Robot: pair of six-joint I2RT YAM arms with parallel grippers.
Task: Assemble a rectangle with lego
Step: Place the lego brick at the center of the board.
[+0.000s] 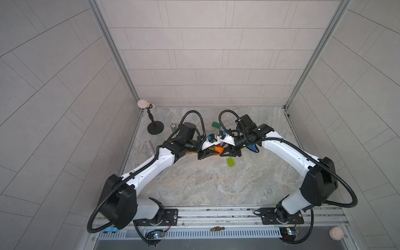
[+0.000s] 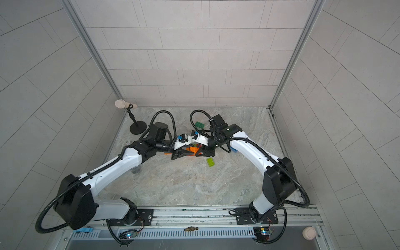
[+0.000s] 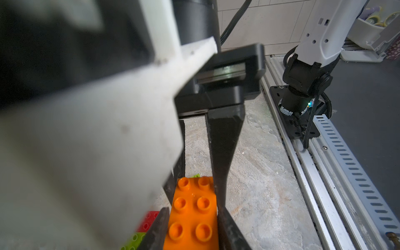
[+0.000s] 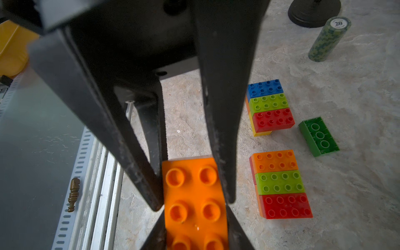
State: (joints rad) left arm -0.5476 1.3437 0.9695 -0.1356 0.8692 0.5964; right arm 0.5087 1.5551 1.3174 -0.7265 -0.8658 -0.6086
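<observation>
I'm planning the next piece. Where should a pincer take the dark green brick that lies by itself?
Across its two long side walls, coming straight down from above. The dark green brick lies upside down, hollow side up, clear of the nearest stack, so both walls look free.

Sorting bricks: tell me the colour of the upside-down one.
The upside-down brick is dark green; right wrist view shows it best.

The green cylinder's [image 4: 329, 40] top apparently reads "20".
</observation>
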